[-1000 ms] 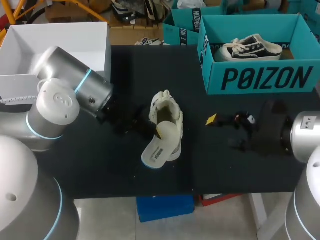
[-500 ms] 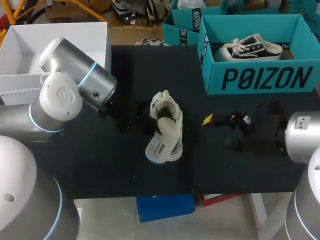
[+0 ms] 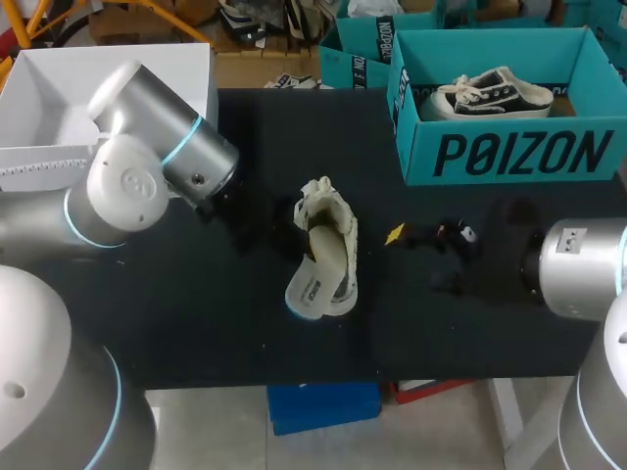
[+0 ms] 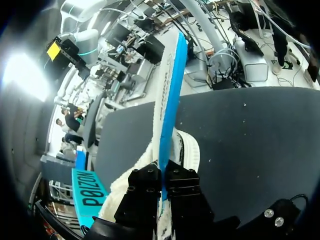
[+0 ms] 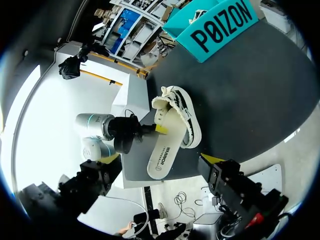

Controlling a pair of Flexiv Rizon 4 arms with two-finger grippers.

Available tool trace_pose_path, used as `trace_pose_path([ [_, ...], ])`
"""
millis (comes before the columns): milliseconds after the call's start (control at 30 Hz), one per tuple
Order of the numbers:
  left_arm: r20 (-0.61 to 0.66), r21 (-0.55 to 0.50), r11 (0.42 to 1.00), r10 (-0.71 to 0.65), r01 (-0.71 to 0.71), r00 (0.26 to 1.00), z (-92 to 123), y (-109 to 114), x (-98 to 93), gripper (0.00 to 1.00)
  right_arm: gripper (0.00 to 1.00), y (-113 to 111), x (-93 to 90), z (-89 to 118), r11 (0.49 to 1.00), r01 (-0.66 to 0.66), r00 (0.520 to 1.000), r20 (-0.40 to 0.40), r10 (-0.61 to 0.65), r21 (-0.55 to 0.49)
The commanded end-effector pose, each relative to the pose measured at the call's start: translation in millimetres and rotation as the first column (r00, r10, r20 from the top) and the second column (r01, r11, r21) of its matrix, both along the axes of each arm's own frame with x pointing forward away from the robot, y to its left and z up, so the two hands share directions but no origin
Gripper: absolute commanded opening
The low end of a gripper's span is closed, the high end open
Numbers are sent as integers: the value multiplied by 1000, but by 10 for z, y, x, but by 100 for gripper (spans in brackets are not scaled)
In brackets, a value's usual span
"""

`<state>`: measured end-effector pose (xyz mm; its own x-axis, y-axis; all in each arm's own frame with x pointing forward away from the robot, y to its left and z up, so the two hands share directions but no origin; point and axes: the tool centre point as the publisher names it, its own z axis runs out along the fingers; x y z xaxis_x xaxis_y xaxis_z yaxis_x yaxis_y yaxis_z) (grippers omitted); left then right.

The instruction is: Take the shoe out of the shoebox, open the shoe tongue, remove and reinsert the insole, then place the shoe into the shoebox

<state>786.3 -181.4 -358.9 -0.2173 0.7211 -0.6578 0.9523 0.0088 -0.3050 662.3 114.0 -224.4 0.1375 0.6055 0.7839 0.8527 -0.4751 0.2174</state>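
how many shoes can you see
2: a cream shoe lying mid-table, and a black-and-white sneaker inside the teal shoebox at the far right. Its wall may hide another.

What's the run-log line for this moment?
left gripper: shut on white blue-backed insole | insole: over cream shoe, not seated | right gripper: open, empty, beside shoe | shoe: on black table, outside teal shoebox

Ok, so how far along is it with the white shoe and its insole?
Done: the white shoe is out on the table. In hand: the left jaws are shut on the insole, which sticks partly out of the shoe; whether it is coming out or going in, I cannot tell. Left: seating the insole and boxing the shoe. The right jaws stand open, empty.
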Motion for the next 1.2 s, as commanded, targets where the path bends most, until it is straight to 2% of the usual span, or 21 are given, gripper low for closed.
trace_pose_path([
  [33,13,12,1000,11,-11,1000,-12,-23,72,0,100,-400,-253,254,999,-30,1000,1,30,32],
  [400,28,37,999,30,-31,999,-133,-112,254,0,100,-400,-253,254,999,-30,1000,1,30,32],
  [667,50,24,997,65,-66,997,-96,-190,414,0,100,-400,-253,254,999,-30,1000,1,30,32],
  [1033,38,16,997,73,-74,997,-146,-189,410,0,100,-400,-253,254,999,-30,1000,1,30,32],
  [1100,36,13,996,83,-84,996,-151,-170,407,46,100,-400,-253,254,999,-30,1000,1,30,32],
  [1167,35,5,996,89,-89,995,-126,-153,393,74,100,-400,-253,254,999,-30,1000,1,30,32],
  [1200,35,1,996,89,-89,995,-103,-150,377,91,100,-400,-253,254,999,-30,1000,1,30,32],
])
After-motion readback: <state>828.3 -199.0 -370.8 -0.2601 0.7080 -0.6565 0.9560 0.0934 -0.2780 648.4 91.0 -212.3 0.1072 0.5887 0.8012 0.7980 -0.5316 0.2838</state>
